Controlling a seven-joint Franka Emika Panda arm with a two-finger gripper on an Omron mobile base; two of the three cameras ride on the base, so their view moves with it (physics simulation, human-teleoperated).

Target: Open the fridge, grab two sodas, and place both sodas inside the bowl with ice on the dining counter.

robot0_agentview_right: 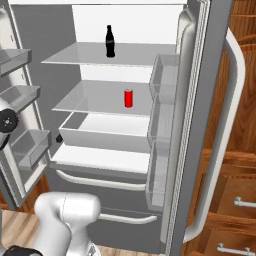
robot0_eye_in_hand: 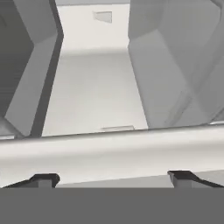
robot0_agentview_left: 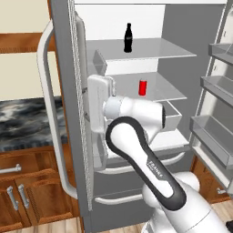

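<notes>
The tall grey French-door fridge [robot0_agentview_right: 200,125] is seen with both doors swung wide. One small black cola-style bottle [robot0_agentview_left: 128,37] stands on its top glass shelf, probably left for grabbing later. The two-finger gripper [robot0_eye_in_hand: 112,178], jaws spread apart and empty, is held beside the inner rim of the left door.

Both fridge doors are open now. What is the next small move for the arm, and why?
Probably pull the hand back from the left door and move it toward the red can on the middle shelf. The fridge stands fully open, the gripper is open and holds nothing, and the can stands upright with nothing beside it.
</notes>
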